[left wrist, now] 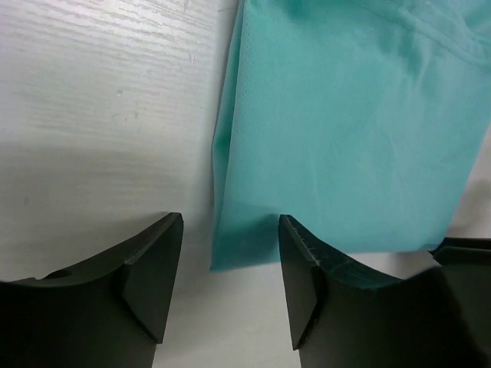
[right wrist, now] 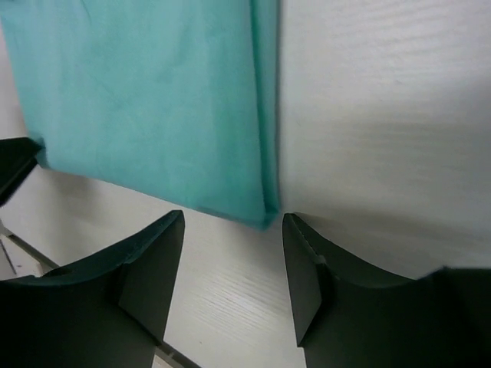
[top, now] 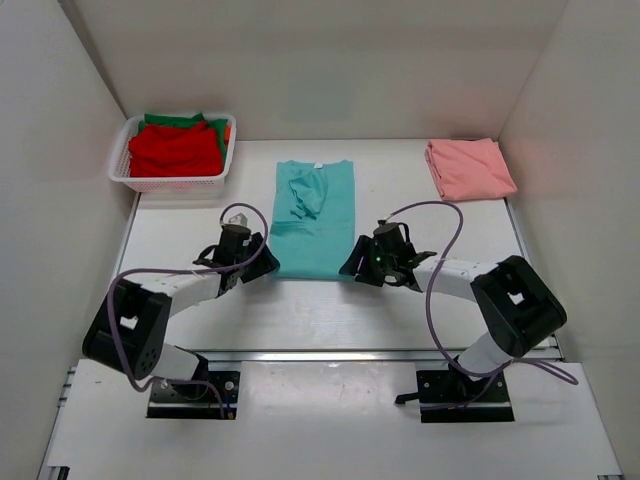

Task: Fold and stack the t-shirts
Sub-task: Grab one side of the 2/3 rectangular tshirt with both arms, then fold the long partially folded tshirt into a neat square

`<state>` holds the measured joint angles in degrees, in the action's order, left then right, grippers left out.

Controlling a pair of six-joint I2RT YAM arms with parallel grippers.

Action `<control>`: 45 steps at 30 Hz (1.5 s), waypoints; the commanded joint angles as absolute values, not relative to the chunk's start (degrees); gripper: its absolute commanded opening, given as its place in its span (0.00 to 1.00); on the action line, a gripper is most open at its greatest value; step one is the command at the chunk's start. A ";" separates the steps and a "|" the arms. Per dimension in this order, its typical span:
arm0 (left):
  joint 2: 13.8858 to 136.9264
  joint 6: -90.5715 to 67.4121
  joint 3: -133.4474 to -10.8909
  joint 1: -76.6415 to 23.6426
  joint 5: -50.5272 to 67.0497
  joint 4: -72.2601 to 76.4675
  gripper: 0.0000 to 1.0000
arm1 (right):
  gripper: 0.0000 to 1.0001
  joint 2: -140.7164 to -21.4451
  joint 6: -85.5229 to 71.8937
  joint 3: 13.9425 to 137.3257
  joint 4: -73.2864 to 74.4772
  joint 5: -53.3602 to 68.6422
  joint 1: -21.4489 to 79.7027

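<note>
top external alone shows the pink t-shirt (top: 470, 168) and the basket (top: 170, 183).

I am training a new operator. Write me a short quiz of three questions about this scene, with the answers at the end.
1. True or false: the salmon pink folded cloth t-shirt lies inside the white plastic mesh basket.
2. Fill the gap: the left pincer and the right pincer both stand ____ (open or shut).
3. Where does the teal cloth t-shirt lie? A. in the basket; B. with its near corners at the two pincers; C. on top of the salmon pink t-shirt.

Key: 1 false; 2 open; 3 B.
</note>
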<state>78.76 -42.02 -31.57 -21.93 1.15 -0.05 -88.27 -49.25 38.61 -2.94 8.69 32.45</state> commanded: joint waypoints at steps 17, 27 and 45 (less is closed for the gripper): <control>51.82 -51.22 -13.91 -32.77 0.88 -13.78 0.00 | 0.00 -74.21 -52.46 26.29 3.94 3.79 43.94; 26.62 -55.46 -10.71 -31.38 8.69 -23.82 0.00 | 0.00 -56.52 -54.59 21.96 10.53 5.16 52.13; 87.49 -44.21 -55.78 -15.22 16.35 -1.77 0.00 | 0.00 -93.99 -35.16 65.87 7.03 36.74 12.76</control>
<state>79.24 -46.22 -50.37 -17.72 15.92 -7.57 -85.82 -38.96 58.57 11.07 33.08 15.11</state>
